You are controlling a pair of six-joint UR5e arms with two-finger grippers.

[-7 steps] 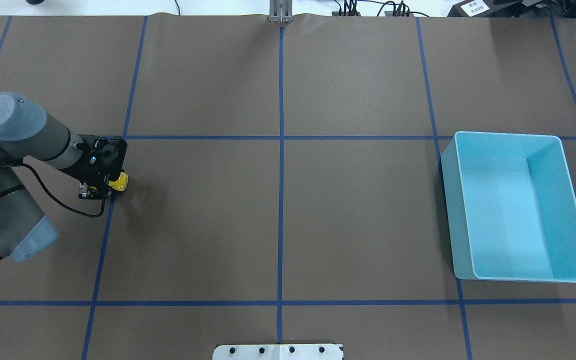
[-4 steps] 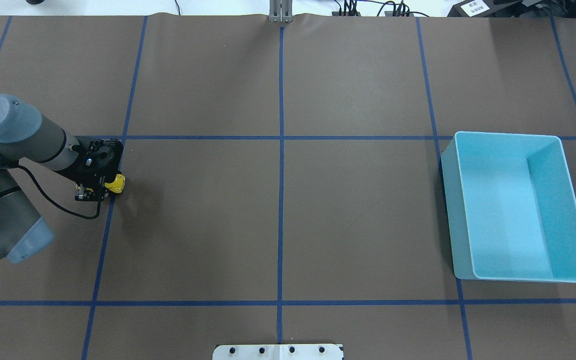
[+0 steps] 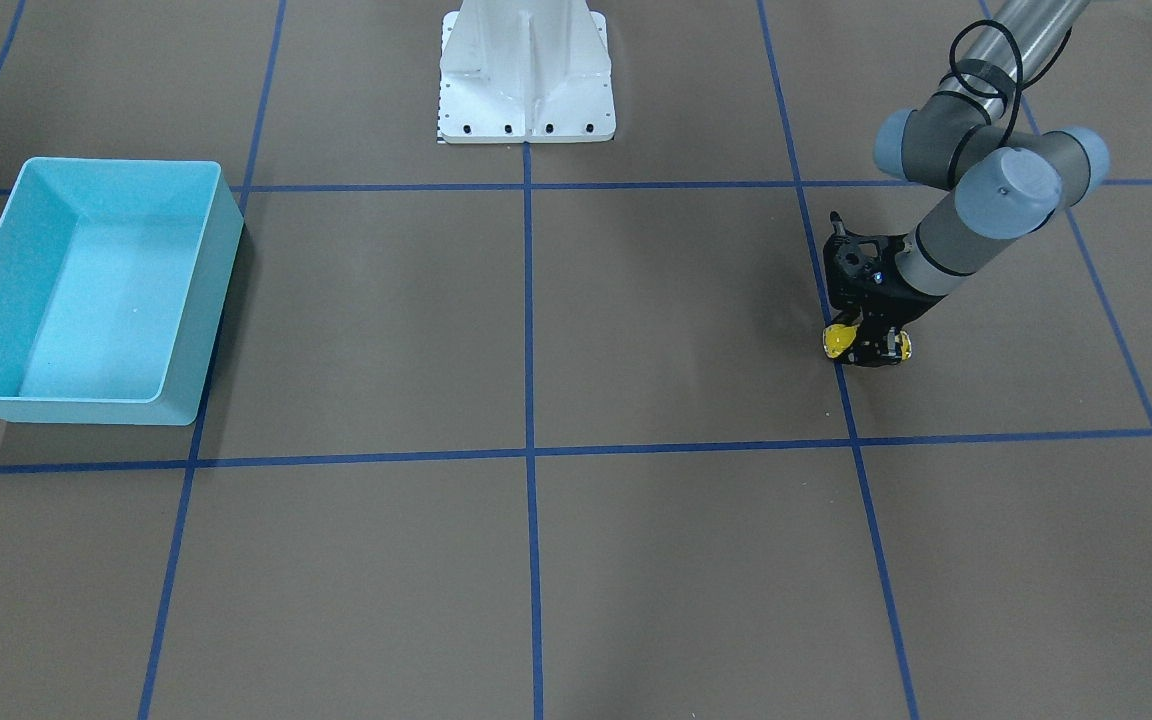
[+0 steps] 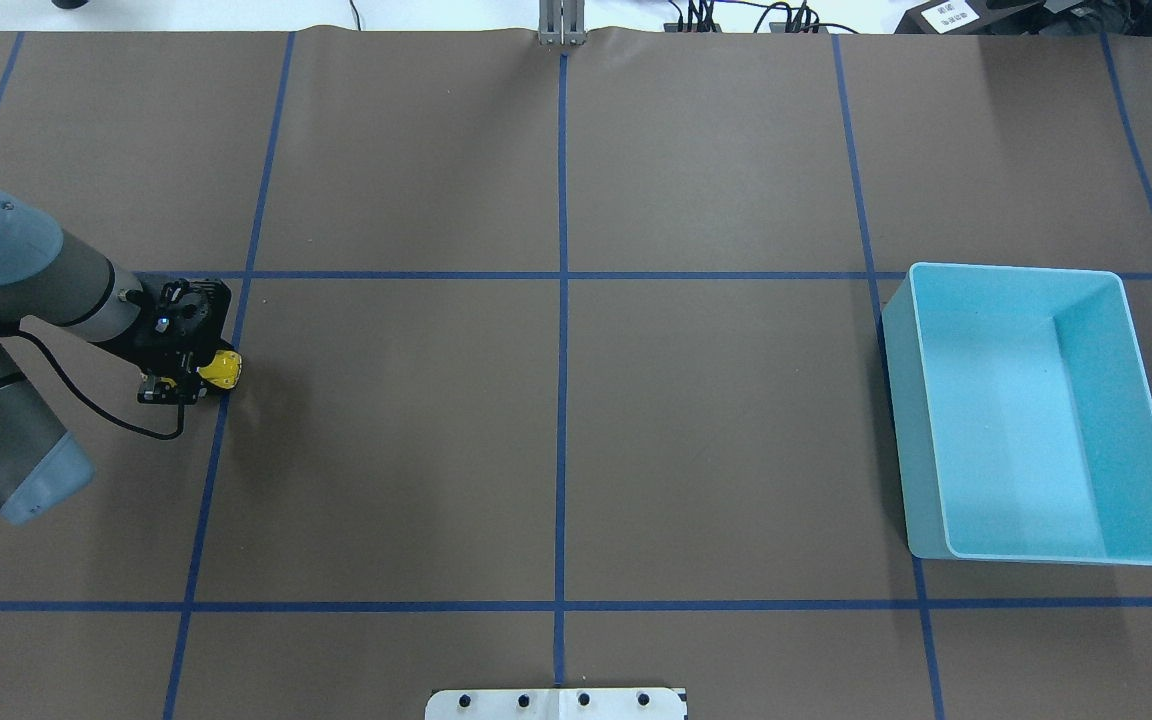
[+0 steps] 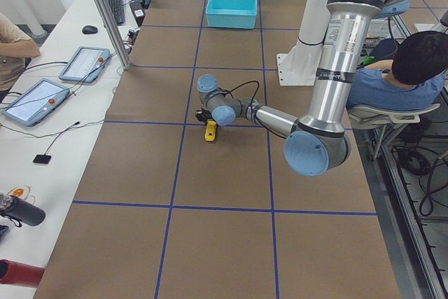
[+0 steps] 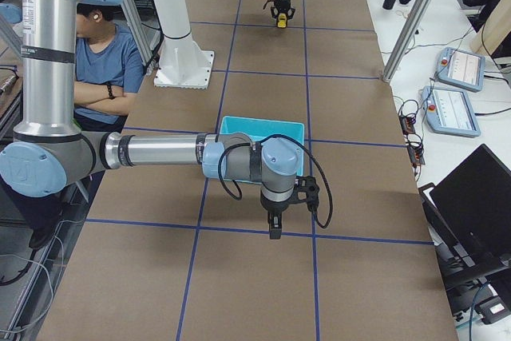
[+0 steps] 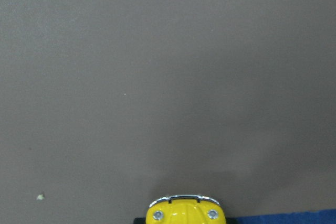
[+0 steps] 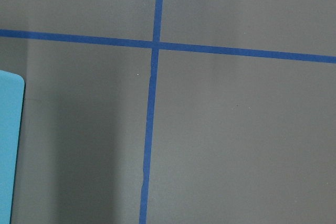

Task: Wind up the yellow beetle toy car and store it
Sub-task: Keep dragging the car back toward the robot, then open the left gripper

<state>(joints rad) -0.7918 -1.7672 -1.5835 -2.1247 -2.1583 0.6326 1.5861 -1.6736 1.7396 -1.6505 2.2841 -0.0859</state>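
Note:
The yellow beetle toy car (image 4: 223, 369) is held low on the brown table at the far left, beside a blue tape line. My left gripper (image 4: 198, 376) is shut on it, and both ends of the car stick out past the fingers. The car also shows in the front-facing view (image 3: 840, 340), the left side view (image 5: 210, 131) and at the bottom edge of the left wrist view (image 7: 184, 211). My right gripper (image 6: 275, 233) shows only in the right side view, near the turquoise bin; I cannot tell whether it is open or shut.
The turquoise bin (image 4: 1016, 268) stands empty at the table's right side, also in the front-facing view (image 3: 126, 162). Blue tape lines cross the brown mat. The robot's white base (image 3: 526, 70) stands at the near edge. Operators sit beside the table.
My left gripper has moved a little to the left along the table with the yellow car still in it. The bin has not moved.

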